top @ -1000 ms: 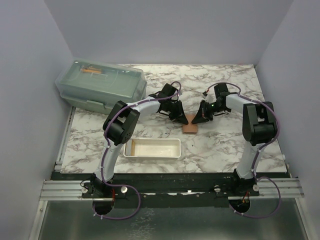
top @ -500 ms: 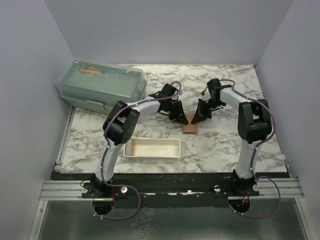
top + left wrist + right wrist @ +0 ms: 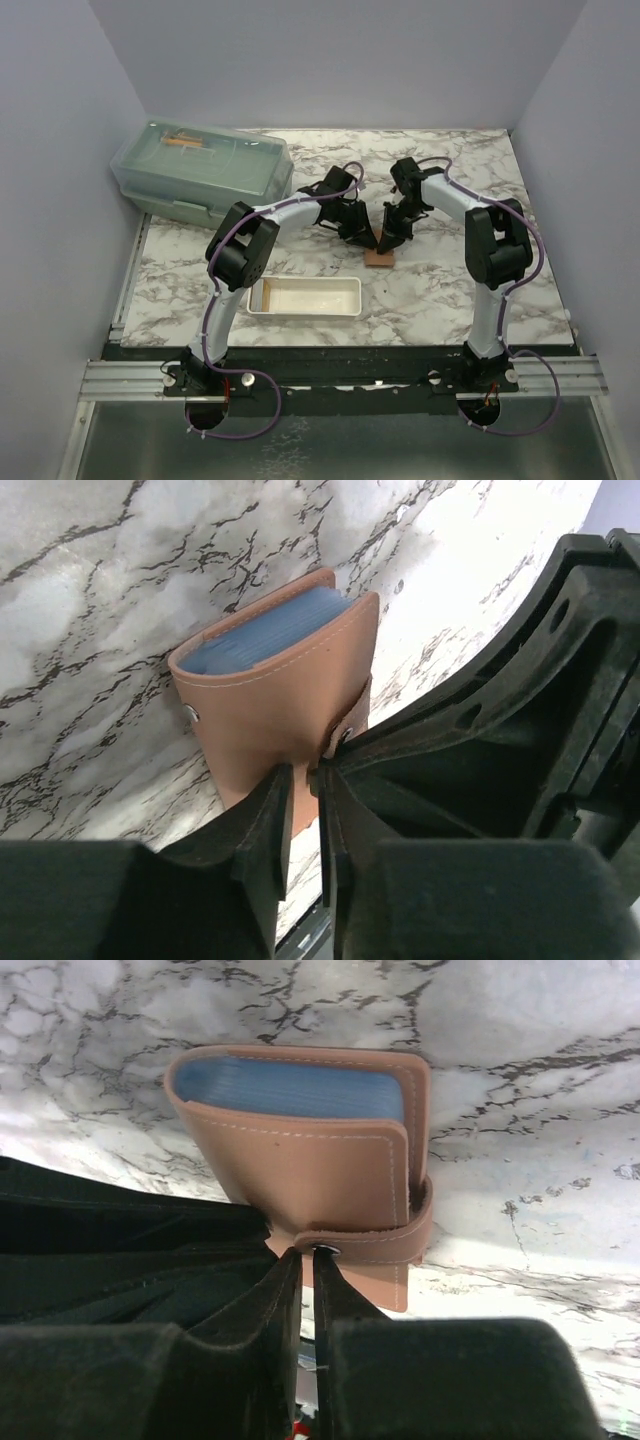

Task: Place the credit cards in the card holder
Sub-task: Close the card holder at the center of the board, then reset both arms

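Left gripper (image 3: 303, 777) and right gripper (image 3: 307, 1257) sit narrow at lower centre, grip unclear, and if the strap (image 3: 395, 1242) isn't fastened the holder (image 3: 300, 1165) could reopen and shed cards (image 3: 290, 1088)

Non-task items, clock directions from the table centre:
- Marble-pattern tabletop (image 3: 450, 290), white with grey-black veining.
- White rectangular tray (image 3: 303, 297) at 7 o'clock, open top, long side parallel to the near edge. There's a tan-brown smear inside its left end.
- Translucent pale-green storage box (image 3: 205, 172) at 10 o'clock in the far-left corner, lid on. Something orange (image 3: 185, 142) shows through the lid; can't tell what it is.
- Tray and box are well apart.
- Lavender walls (image 3: 330, 60) at 9, 12 and 3 o'clock.
- Slotted aluminium rail (image 3: 130, 378) runs along the near edge at 6 o'clock, with a dull sheet-metal panel (image 3: 330, 450) below it.
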You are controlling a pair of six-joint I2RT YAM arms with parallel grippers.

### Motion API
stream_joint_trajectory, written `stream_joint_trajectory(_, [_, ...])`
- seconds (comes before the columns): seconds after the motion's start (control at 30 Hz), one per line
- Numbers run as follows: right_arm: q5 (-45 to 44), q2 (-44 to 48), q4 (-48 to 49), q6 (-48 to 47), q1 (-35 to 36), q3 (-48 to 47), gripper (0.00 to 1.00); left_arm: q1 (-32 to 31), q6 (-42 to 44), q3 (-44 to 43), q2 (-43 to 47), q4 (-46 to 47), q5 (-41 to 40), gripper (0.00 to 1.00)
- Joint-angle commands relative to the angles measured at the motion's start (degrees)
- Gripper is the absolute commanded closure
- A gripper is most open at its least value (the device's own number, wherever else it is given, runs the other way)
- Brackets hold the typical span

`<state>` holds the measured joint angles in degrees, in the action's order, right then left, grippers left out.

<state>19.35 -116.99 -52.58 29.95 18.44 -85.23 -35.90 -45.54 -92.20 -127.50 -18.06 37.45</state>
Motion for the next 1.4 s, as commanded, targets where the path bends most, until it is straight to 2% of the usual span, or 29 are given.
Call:
stream_joint_trajectory(0.0, [-4.7, -0.4, 16.1, -4.1, -0.8, -0.3, 0.79, 0.0, 4.0, -3.4, 3.8, -4.3, -3.6, 0.73])
stream_joint_trajectory(0.03, [-3.1, 1.7, 16.8, -4.5, -0.9, -0.6, 0.73, 0.2, 4.6, -3.7, 5.1, -5.0, -3.9, 0.69])
stream_joint_trajectory(0.1, [0.1, 6.6, 16.9, -5.8, -1.0, -1.2, 0.67, 0.6, 6.1, -3.7, 8.7, -6.5, -4.9, 0.58])
stream_joint_trajectory(0.2, [-1.0, 16.0, 15.8, -7.4, -1.1, -0.8, 0.56, 1.1, 8.4, -3.1, 16.0, -8.7, -5.2, 0.47])
stream_joint_trajectory(0.33, [-6.8, 28.7, 13.2, -10.9, -1.5, -0.6, 0.40, 1.2, 11.6, -2.9, 25.3, -11.1, -5.3, 0.37])
stream_joint_trajectory(0.5, [-14.0, 42.7, 10.1, -14.3, -1.5, -4.3, 0.28, 1.2, 16.0, -5.3, 35.7, -13.2, -7.1, 0.28])
stream_joint_trajectory(0.6, [-17.5, 51.0, 11.1, -16.0, -1.5, -6.1, 0.19, 1.4, 19.3, -6.7, 42.6, -13.3, -13.3, 0.18])
stream_joint_trajectory(0.77, [-19.0, 63.3, 16.8, -19.5, -1.5, -7.2, 0.03, 1.3, 25.2, -6.9, 54.5, -9.9, -28.7, 0.09])
stream_joint_trajectory(0.87, [-19.1, 68.2, 20.0, -21.4, -1.5, -7.0, 0.00, 1.4, 27.8, -3.4, 62.0, -4.3, -35.7, 0.01])
stream_joint_trajectory(0.97, [-21.1, 72.9, 23.6, -22.1, -1.5, -5.6, 0.00, 1.4, 29.6, -0.4, 67.3, 0.4, -39.3, 0.01])
stream_joint_trajectory(1.37, [-25.3, 79.9, 27.7, -20.5, -1.5, -2.8, 0.00, 1.4, 32.1, 0.0, 73.0, 0.9, -43.5, 0.01])
